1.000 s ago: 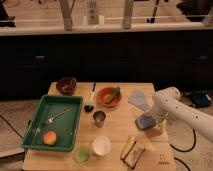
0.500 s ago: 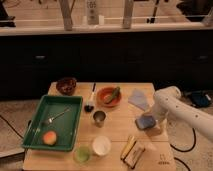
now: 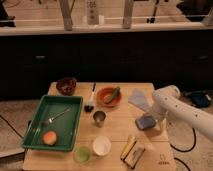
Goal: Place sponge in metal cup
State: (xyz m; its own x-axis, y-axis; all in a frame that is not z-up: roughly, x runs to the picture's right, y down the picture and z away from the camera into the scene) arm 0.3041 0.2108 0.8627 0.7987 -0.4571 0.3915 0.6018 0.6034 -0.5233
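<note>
The blue sponge (image 3: 144,122) lies on the wooden table (image 3: 115,131), right of the middle. The metal cup (image 3: 99,118) stands upright near the table's centre, well to the left of the sponge, with its dark inside showing. My gripper (image 3: 159,125) hangs from the white arm (image 3: 175,107) that reaches in from the right. It sits right at the sponge's right edge, low over the table. I cannot tell whether it touches the sponge.
A white cup (image 3: 102,146) and a translucent green cup (image 3: 82,153) stand at the front. A green tray (image 3: 35,125) holds a fork and an orange fruit at the left. A brown bowl (image 3: 66,85), an orange bowl (image 3: 108,96), a pale cloth (image 3: 139,99) and a snack packet (image 3: 132,150) are around.
</note>
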